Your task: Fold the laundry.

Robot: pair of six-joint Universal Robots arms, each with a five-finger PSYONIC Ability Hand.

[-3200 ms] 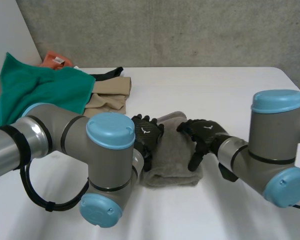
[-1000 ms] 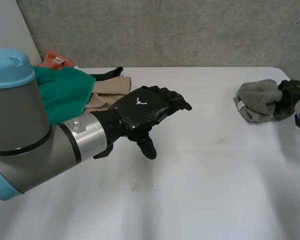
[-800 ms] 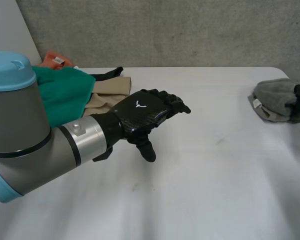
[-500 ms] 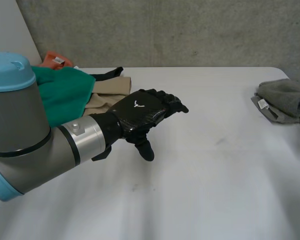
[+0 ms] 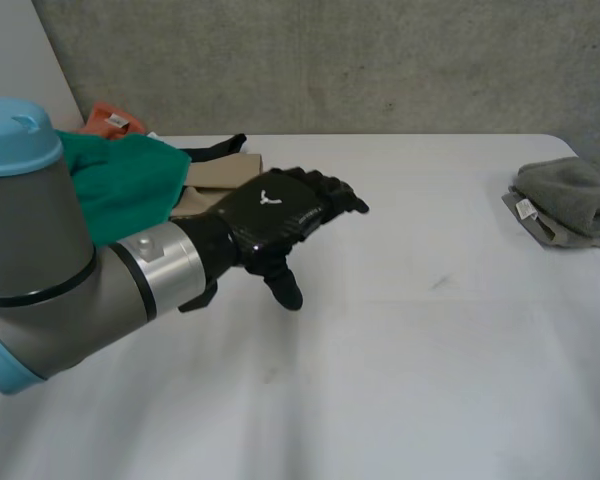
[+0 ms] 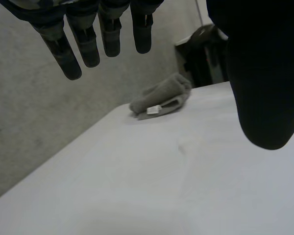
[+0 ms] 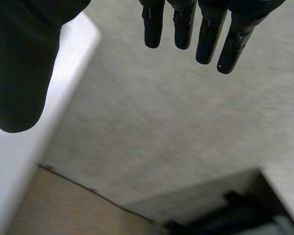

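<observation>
Laundry heap (image 5: 130, 180) sits at the far left corner of the table (image 5: 410, 350): a green cloth (image 5: 125, 185) bunched on top, an orange piece (image 5: 108, 118) poking out behind it, a black piece (image 5: 218, 148) and a tan garment (image 5: 225, 178) lying flatter beside it. It looks like the unsorted stock, parked out of the working area.

Next along is the left hand (image 5: 275, 215), hovering above the table just beside the tan garment. Its fingers (image 6: 88, 44) are stretched out straight, the thumb hangs apart from them, and there is nothing in the grasp. My read is that it is lined up to take the next piece from the heap.

The middle of the table lies bare, which makes a good folding space.

Over at the right edge is the grey cloth (image 5: 570, 200), a compact folded bundle with a small tag showing, well apart from the heap. It looks finished and set aside.

The right hand (image 7: 183, 22) hangs past the table's edge, fingers straight and spread from the thumb, gripping nothing.

As for containers, nothing is boxed or binned; both heap and bundle rest straight on the tabletop.
</observation>
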